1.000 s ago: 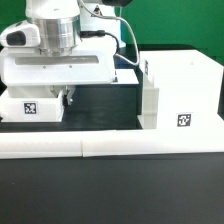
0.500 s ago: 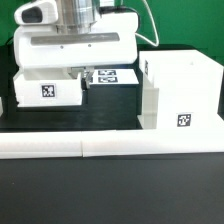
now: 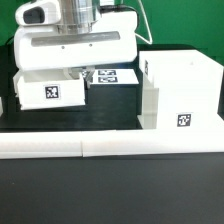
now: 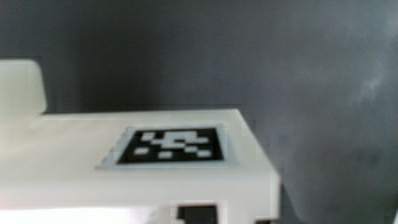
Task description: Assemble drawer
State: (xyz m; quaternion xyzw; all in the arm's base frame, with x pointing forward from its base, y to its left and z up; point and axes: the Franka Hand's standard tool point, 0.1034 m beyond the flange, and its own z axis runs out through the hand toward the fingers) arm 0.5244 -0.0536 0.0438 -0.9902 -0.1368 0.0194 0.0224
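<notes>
Tray (image 3: pixel 46 91) (marker-tagged) held by gripper (image 3: pixel 75 71)

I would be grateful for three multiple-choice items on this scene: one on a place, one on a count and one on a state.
1. In the exterior view, where does the box shell stand relative to the tray?
A) to its left
B) to its right
C) on top of it

2. How many markers show on the shell's near face?
A) one
B) three
C) none

3. The tray is
A) slid into the shell
B) outside the shell, apart from it
C) upside down atop the shell

Key:
1 B: the shell fills the exterior view's right side.
2 A: a single marker sits low on that face.
3 B: dark table shows between them.
</notes>
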